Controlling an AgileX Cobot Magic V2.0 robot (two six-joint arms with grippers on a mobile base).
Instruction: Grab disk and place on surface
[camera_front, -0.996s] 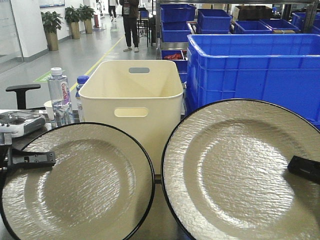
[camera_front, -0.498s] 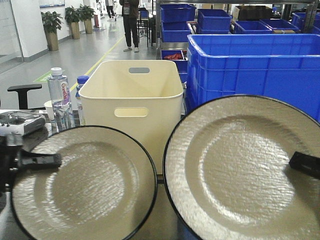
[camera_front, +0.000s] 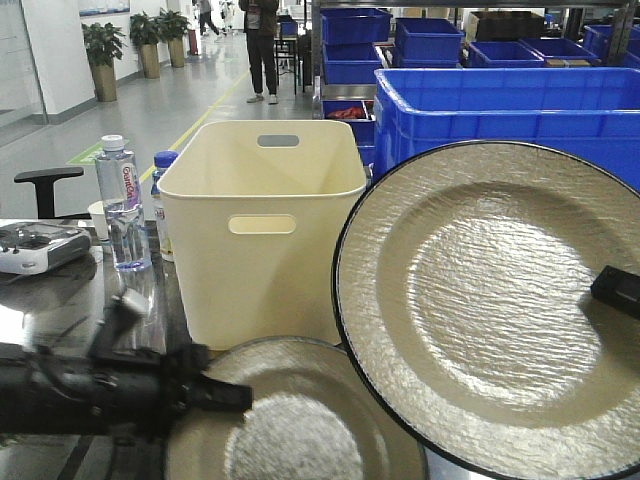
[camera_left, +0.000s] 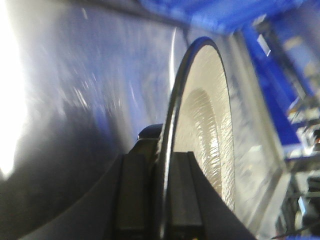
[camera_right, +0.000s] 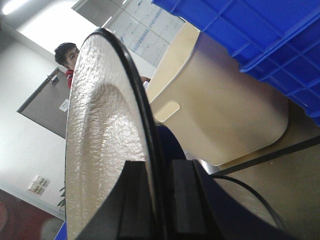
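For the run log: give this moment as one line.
left claw: shut on left disk, over tabletop, contact unclear | right claw: shut on right disk, high, tilted | released: none

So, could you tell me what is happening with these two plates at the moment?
Each arm holds one textured, black-rimmed plate by its rim. The left gripper is shut on the left plate, which is tilted over the steel tabletop; whether it touches is unclear. The right gripper is shut on the right plate, held up and tilted near the cream bin.
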